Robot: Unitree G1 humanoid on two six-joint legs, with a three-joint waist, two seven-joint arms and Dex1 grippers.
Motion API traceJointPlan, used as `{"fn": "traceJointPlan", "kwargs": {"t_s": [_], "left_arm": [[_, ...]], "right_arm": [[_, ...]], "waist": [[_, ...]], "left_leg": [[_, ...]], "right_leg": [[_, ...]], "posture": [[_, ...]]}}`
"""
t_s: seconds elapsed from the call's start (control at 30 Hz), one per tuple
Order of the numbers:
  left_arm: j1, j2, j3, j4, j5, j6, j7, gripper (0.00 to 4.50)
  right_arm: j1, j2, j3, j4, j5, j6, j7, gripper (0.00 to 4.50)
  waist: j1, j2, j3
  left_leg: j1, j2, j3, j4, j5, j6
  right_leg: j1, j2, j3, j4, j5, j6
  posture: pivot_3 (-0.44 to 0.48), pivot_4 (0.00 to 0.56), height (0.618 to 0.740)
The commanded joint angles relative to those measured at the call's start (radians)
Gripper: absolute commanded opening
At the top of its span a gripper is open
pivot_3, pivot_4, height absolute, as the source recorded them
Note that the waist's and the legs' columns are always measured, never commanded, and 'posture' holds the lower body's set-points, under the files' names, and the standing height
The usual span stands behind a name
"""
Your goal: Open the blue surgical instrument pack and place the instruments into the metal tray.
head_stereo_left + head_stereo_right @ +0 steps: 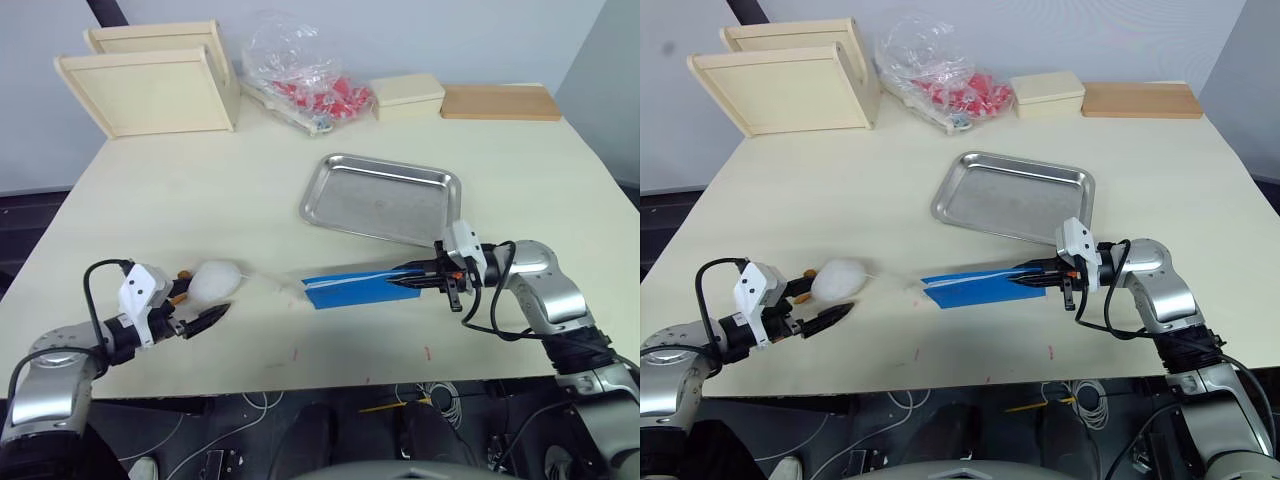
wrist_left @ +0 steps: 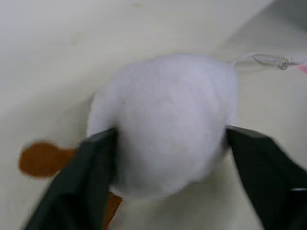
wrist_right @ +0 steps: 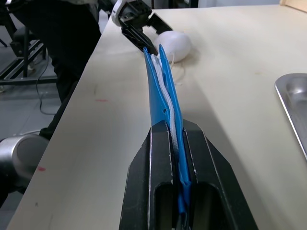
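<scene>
The blue surgical instrument pack [image 1: 355, 288] is lifted on edge just above the table, in front of the metal tray [image 1: 380, 200]. My right gripper [image 1: 408, 280] is shut on the pack's right end, with the blue and white layers pinched between its fingers [image 3: 158, 158]. The instruments are hidden. The tray is bare. At the front left, my left gripper [image 1: 208, 318] is open, one finger [image 2: 86, 167] on each side of a white rounded soft object [image 2: 168, 120], close to it or touching.
Two pale wooden trays [image 1: 150, 85] lean at the back left. A clear bag of red items [image 1: 300, 70], a cream box [image 1: 408, 95] and a wooden board [image 1: 500, 100] line the back edge. A small orange piece [image 2: 43, 158] lies beside the white object.
</scene>
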Motion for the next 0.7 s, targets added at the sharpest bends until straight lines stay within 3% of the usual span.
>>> {"fn": "traceJointPlan", "kwargs": {"t_s": [0.03, 0.27, 0.4, 0.7], "left_arm": [[-0.025, 0.035, 0.049, -0.005, -0.033, -0.026, -0.048, 4.45], [-0.085, 0.097, 0.008, -0.116, -0.092, -0.034, -0.215, 4.45], [-0.140, 0.122, -0.070, -0.133, -0.059, -0.061, -0.290, 4.45], [-0.360, 0.055, -0.262, -0.073, 0.001, -0.093, -0.352, 4.45]], "right_arm": [[-0.010, 0.003, -0.011, -0.012, 0.008, -0.021, 0.007, 0.00], [-0.003, 0.004, -0.009, -0.009, 0.011, -0.017, 0.008, 0.00], [-0.003, 0.004, -0.005, -0.008, 0.013, -0.011, 0.013, 0.00], [-0.009, -0.003, -0.002, -0.023, 0.019, 0.013, 0.016, 0.00]], "waist": [[0.000, -0.001, 0.001], [-0.001, -0.006, 0.003], [-0.001, -0.005, 0.003], [-0.002, -0.005, 0.003]], "left_leg": [[0.000, 0.000, 0.000, 0.000, 0.000, 0.000], [-0.001, 0.000, 0.000, 0.000, 0.000, 0.000], [-0.001, 0.000, 0.000, 0.000, 0.000, 0.000], [-0.001, 0.000, 0.001, 0.000, 0.000, 0.000]], "right_leg": [[0.000, 0.000, 0.000, 0.000, 0.000, 0.000], [0.000, 0.000, 0.000, -0.001, 0.000, 0.000], [0.000, 0.000, 0.000, -0.001, 0.000, 0.000], [0.000, 0.002, 0.000, -0.001, 0.000, 0.000]], "posture": [[0.000, 0.150, 0.740], [0.000, 0.150, 0.740], [0.000, 0.150, 0.740], [0.000, 0.150, 0.740]]}}
